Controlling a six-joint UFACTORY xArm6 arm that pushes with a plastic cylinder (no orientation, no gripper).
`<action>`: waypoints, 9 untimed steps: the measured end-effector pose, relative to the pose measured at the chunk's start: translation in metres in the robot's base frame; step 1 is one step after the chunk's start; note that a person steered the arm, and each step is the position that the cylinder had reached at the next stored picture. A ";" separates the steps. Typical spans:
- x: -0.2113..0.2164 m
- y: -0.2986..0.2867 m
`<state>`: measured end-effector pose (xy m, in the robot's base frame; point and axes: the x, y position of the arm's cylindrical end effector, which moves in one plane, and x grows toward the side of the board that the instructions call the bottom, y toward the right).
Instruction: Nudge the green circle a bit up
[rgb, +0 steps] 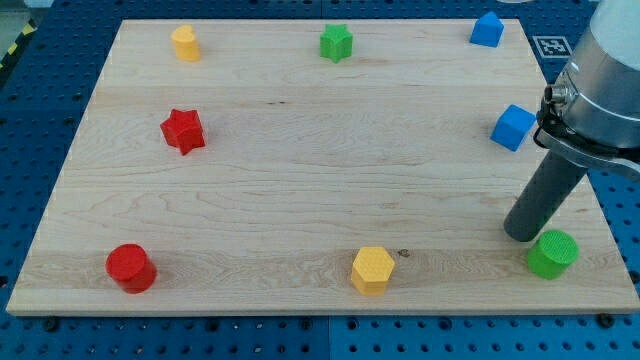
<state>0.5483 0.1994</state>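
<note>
Our tip (521, 236) rests on the pale wooden surface (300, 200), just left of and above the green circle (552, 253) at its bottom-right corner. Blue perforated table (40, 130) surrounds it.

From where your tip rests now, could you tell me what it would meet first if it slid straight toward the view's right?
Sliding toward the view's right, my tip would probably meet the green circle first; it sits just right of and slightly below the tip, so I might only graze its upper edge.
</note>
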 end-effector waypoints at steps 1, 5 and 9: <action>0.000 0.000; -0.007 0.090; 0.041 0.095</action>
<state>0.5895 0.2942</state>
